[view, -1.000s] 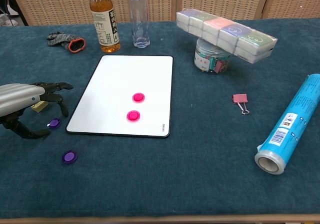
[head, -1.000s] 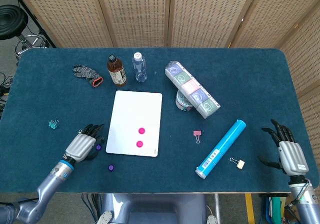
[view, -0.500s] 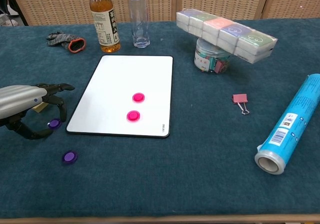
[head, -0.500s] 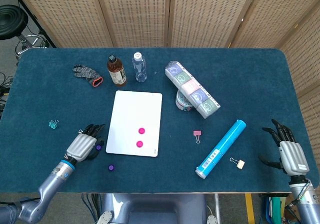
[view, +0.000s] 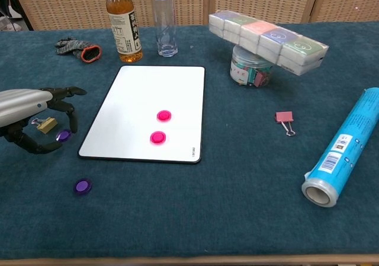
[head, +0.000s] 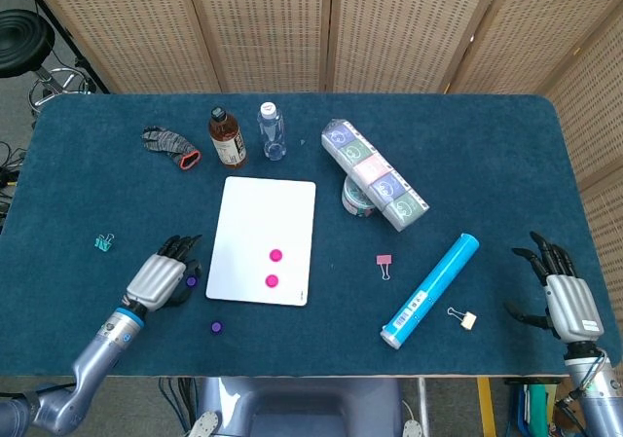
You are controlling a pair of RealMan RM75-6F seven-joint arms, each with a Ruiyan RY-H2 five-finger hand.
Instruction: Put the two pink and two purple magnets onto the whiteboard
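Note:
The whiteboard (head: 255, 213) (view: 139, 94) lies left of the table's middle, with two pink magnets (head: 276, 255) (view: 164, 115) on its lower half. At the board's left edge my left hand (head: 159, 282) (view: 26, 109) curls over one purple magnet (head: 191, 281) (view: 63, 135) and pinches it between thumb and a finger, slightly off the cloth. The second purple magnet (head: 216, 327) (view: 82, 186) lies loose near the front edge, below the hand. My right hand (head: 567, 304) hovers at the far right front with its fingers spread, holding nothing; the chest view does not show it.
A brown bottle (head: 227, 137), a clear bottle (head: 273, 130) and a glove (head: 171, 146) stand behind the board. A pack of boxes (head: 376, 174) rests on a jar. To the right lie a blue roll (head: 429, 290), a pink clip (head: 384, 262) and a gold clip (head: 462, 317).
My left hand has closed on the purple magnet beside the board and raised it a little, drawing slightly back and left. The right hand has not moved.

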